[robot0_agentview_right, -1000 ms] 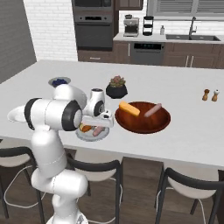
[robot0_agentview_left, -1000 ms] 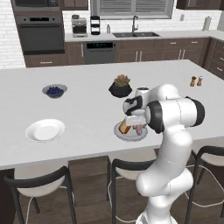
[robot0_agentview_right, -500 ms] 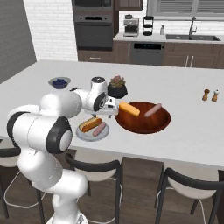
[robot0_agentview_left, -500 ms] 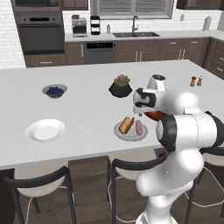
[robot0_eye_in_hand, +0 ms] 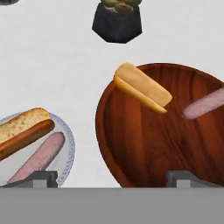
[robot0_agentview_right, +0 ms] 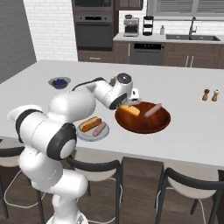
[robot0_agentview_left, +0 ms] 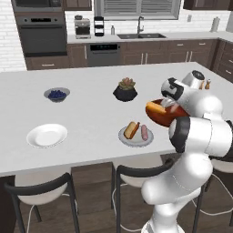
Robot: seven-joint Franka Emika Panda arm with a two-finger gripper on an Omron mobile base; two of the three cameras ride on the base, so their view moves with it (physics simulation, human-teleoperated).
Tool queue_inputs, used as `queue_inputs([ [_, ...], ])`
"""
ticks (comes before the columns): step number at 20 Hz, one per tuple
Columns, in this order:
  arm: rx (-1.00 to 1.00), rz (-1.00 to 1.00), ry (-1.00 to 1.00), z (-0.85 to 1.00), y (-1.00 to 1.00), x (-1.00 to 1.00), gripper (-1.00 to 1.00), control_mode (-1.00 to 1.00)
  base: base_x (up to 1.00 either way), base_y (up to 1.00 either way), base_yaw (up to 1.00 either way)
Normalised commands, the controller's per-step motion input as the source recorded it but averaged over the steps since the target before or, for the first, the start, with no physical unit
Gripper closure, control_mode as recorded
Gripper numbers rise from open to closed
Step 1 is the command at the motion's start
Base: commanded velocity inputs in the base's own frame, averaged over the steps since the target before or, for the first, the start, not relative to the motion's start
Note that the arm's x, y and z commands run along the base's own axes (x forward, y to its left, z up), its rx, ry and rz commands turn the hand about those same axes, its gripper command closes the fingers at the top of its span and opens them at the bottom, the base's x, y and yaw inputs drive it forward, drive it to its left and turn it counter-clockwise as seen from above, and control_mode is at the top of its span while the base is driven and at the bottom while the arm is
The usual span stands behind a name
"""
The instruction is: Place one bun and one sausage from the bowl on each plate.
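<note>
Bun (robot0_eye_in_hand: 142, 87) above open jaws, untouched

From the left, the robot's white arm covers the right part of the wide reddish-brown wooden bowl (robot0_agentview_left: 160, 119). Close up, the picture's right edge crops the bowl's pinkish sausage (robot0_eye_in_hand: 204, 104), and the flat grey plate (robot0_eye_in_hand: 65, 144) runs off left.

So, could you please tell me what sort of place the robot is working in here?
A home-style kitchen, rendered. A built-in wall oven and a sink with a faucet line the back wall, and the robot works at a white island counter with stools tucked under it.
</note>
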Motion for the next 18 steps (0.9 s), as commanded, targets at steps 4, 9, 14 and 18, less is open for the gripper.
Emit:
queue_inputs([
  [4, -0.13, 0.11, 0.2, -0.45, -0.29, 0.69, -1.0, -1.0, 0.0, 0.0, 0.0],
  [9, -0.14, 0.07, 0.18, -0.4, 0.06, 0.68, -1.0, -1.0, 0.0, 0.0, 0.0],
  [14, 0.0, -0.31, 0.01, -0.26, -0.4, -0.04, -1.0, -1.0, 0.0, 0.0, 0.0],
  [18, 0.0, -0.77, 0.0, -0.4, -0.63, 0.0, -1.0, -1.0, 0.0, 0.0, 0.0],
])
